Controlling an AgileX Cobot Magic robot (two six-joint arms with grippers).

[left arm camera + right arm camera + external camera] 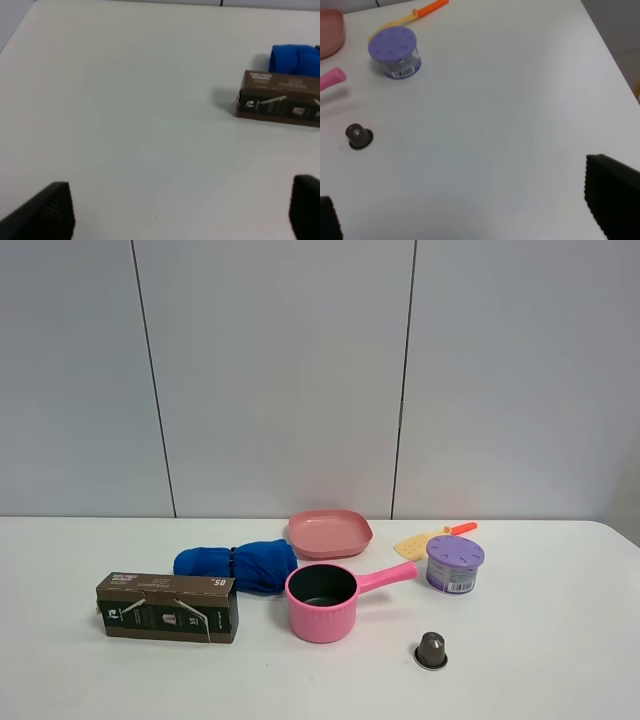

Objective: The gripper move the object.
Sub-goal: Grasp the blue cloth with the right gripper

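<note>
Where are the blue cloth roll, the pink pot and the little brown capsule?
blue cloth roll (236, 565), exterior high view, its cinched middle.
pink pot (322, 622), exterior high view, its front outer wall.
little brown capsule (431, 648), exterior high view, its body.

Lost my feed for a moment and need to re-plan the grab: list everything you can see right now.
blue fabric bundle: one, bright blue, left of centre, behind the box
cardboard box: one, brown, front left
pot: one, pink, centre, handle pointing right
plate: one, pink, behind the pot
spatula: one, yellow with orange handle, right of the plate
tub: one, purple lid, right of the pot
capsule: one, dark, front right
table: one, white, under everything
left gripper: one, black, jaws open, over the table
right gripper: one, black, jaws open, over the table
</note>
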